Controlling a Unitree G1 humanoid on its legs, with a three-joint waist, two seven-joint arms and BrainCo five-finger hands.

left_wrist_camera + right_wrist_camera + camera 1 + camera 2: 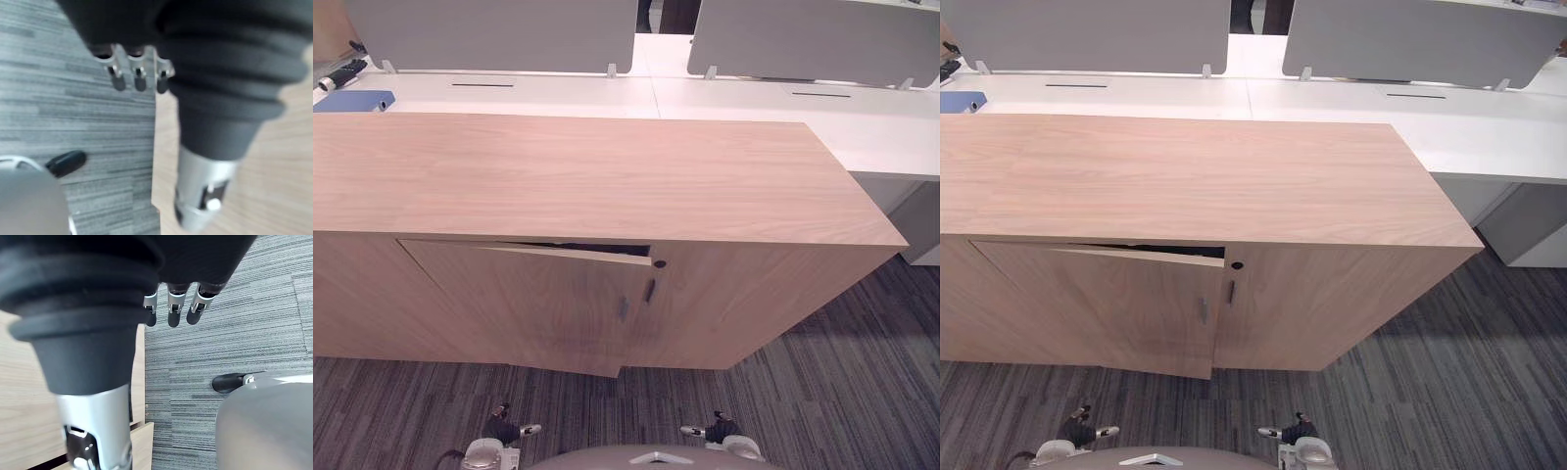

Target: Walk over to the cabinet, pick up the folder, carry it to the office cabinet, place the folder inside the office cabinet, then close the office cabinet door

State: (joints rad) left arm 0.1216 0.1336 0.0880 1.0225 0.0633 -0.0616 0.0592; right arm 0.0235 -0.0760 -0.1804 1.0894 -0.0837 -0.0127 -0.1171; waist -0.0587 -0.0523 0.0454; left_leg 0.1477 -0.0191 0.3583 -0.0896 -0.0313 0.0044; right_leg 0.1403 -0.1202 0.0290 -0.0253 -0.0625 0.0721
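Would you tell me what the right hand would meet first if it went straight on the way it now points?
Probably the grey carpet: the right hand hangs pointing down at it, close beside the cabinet. How far off the carpet lies is unclear.

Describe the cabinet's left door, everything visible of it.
The left door is a flat panel of light wood grain, matching the cabinet. It stands ajar, its free edge swung outward, leaving a dark wedge-shaped gap under the cabinet top. A slim dark handle sits upright near that free edge. Nothing rests against the door.
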